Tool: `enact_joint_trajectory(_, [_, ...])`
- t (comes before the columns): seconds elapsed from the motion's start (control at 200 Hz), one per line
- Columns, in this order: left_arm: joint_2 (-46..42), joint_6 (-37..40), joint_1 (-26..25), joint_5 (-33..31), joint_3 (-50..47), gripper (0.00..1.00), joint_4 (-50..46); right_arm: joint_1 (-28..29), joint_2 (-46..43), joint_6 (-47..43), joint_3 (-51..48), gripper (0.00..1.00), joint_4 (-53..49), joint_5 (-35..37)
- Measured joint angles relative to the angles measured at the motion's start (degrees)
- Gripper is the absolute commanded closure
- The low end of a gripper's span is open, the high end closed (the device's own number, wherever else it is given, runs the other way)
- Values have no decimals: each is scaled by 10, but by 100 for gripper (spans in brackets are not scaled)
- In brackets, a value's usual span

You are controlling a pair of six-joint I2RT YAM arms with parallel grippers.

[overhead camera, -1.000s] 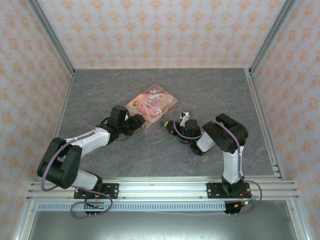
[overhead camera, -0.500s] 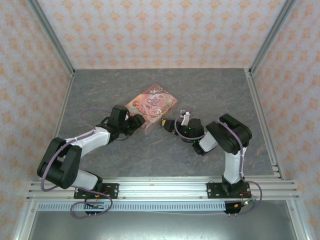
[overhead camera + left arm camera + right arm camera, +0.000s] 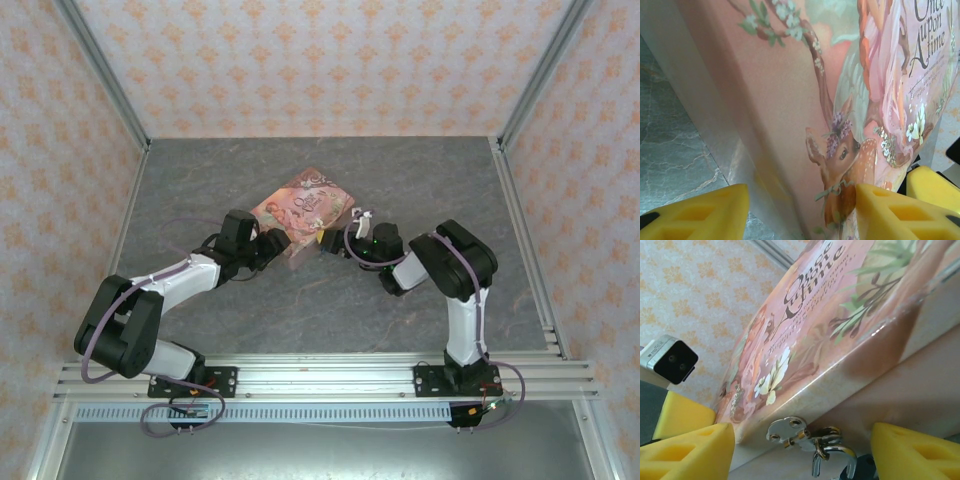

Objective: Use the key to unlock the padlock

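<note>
- Right wrist: right gripper spread wide around the padlock, bottom centre, hanging at the tin hasp.
- Left gripper grips the tin; brace it firmly and close squarely on the padlock.

Grey marbled table, pink illustrated tin atop

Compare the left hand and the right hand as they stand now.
The left hand straddles the tin's corner, fingers close against it; the right hand has the small hasp and padlock in its gap. The right hand's fingers touch nothing, plainly open; whether the left hand grips is unclear. Both have yellow fingers and sit at the tin's near edge.
</note>
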Motion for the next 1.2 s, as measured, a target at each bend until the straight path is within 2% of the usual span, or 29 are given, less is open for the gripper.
enact_joint_trajectory(0.22, [0,0,1,-3,1,44,-2,-5,11,7,9,35,0,-32])
enact_joint_trajectory(0.445, [-1,0,1,-3,1,44,-3,-4,10,7,9,48,-7,-59])
enact_joint_trajectory(0.701, [-2,0,2,-3,1,44,-5,-4,5,-1,-5,57,-19,-61])
enact_joint_trajectory(0.896, [-2,5,2,-3,2,45,-6,-4,0,-9,-12,72,-36,-54])
enact_joint_trajectory(1.006, [-2,7,2,-3,2,45,-7,-5,-1,-12,-12,84,-50,-50])
enact_joint_trajectory(1.201, [-7,9,5,-4,2,45,-14,-7,-2,-11,-12,97,-64,-40])
